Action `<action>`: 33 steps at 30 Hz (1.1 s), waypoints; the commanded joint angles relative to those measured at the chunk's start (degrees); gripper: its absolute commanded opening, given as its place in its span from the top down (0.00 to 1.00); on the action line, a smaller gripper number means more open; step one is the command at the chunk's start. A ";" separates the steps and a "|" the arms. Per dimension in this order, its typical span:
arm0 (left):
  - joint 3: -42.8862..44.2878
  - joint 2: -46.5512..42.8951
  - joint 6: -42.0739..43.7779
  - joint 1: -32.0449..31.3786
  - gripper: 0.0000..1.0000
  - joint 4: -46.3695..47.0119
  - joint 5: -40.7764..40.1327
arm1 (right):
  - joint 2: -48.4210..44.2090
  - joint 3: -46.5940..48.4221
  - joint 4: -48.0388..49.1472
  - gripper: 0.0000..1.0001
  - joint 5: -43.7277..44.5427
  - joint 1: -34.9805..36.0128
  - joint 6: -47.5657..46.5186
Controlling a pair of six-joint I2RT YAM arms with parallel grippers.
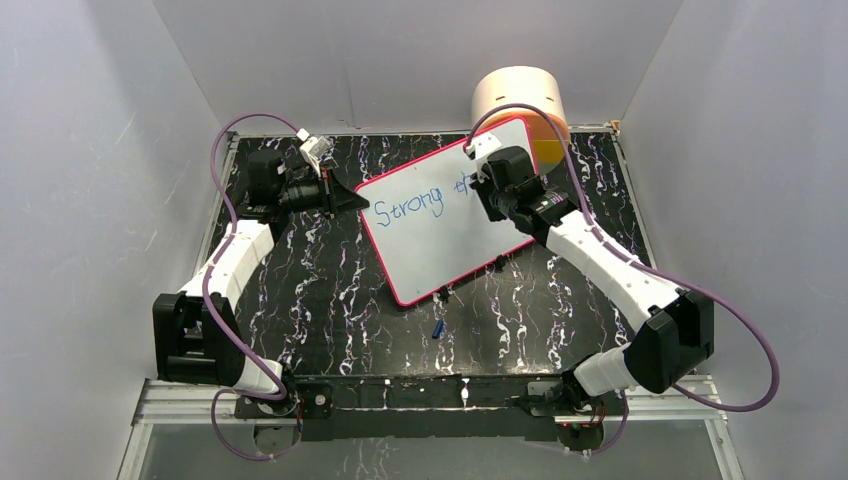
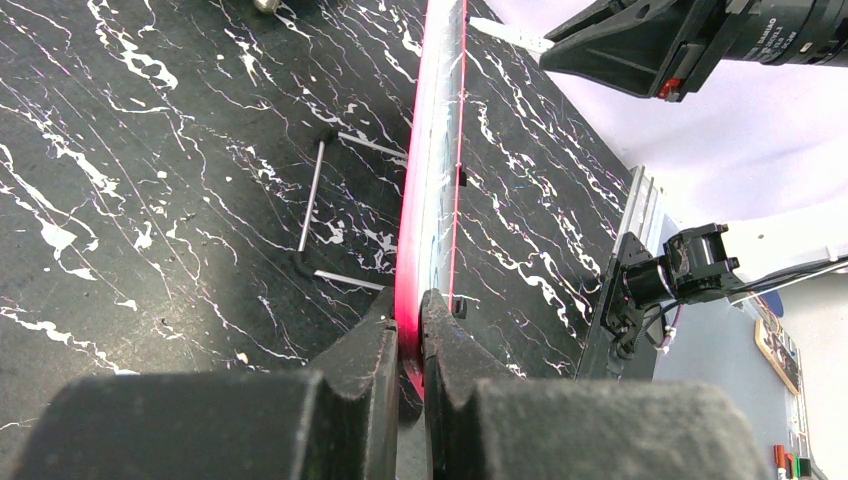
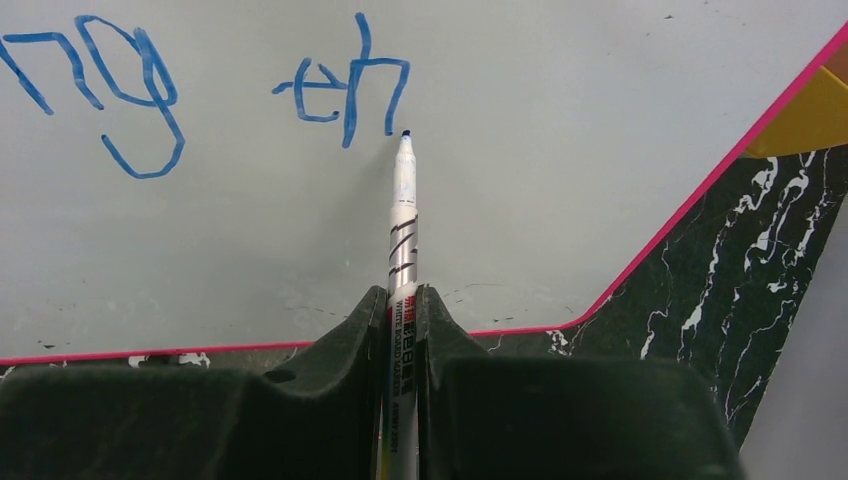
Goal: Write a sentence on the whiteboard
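Note:
The whiteboard [image 1: 455, 235], white with a thin pink-red frame, lies tilted on the black marbled table. Its blue sentence [image 1: 410, 203] reads "Strong" followed by "th" [image 3: 345, 85]. My left gripper [image 2: 408, 330] is shut on the whiteboard's pink edge [image 2: 420, 200] at its left corner. My right gripper [image 3: 402, 305] is shut on a white marker [image 3: 402, 230] with a blue tip. The tip is just off the board, just right of the foot of the "h". In the top view the right gripper [image 1: 492, 180] hangs over the board's upper right part.
A tan cylinder [image 1: 520, 97] with an orange part stands behind the board's far right corner. A small blue cap [image 1: 438, 328] lies on the table in front of the board. Thin metal legs [image 2: 312, 200] show under the board's edge. White walls enclose the table.

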 commanded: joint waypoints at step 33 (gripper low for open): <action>-1.28 1.60 5.82 -2.37 1.00 -5.95 -3.99 | 0.08 4.01 5.69 1.00 -3.59 -3.16 0.20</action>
